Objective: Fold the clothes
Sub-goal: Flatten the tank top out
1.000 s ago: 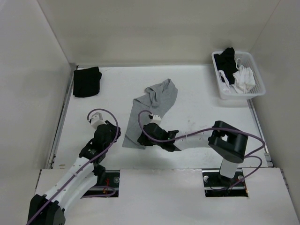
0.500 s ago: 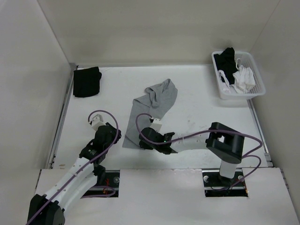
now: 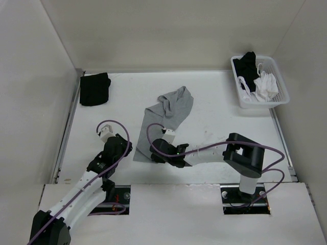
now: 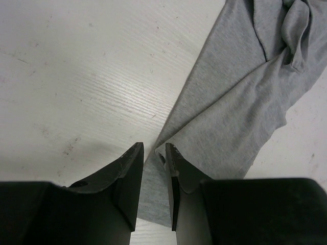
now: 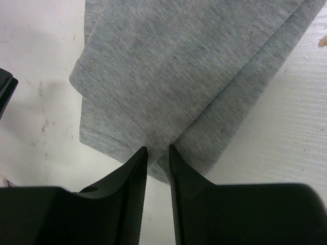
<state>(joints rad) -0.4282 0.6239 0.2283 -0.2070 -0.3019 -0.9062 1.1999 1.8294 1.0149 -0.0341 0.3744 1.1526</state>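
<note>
Grey tank top (image 3: pixel 171 109) lies mid-table, its far end bunched and its near hem toward my bases. My right gripper (image 5: pixel 157 149) sits on the hem's right side. Its fingers are pressed close and fabric puckers into the gap, so I read it as pinching the cloth. My left gripper (image 4: pixel 154 148) is at the hem's left edge, fingers nearly together over it. I cannot tell if it grips. I judge both are at the hem ends to pull the top flat before folding. The basket (image 3: pixel 240 102) and black cloth (image 3: pixel 95 88) sit well apart.
</note>
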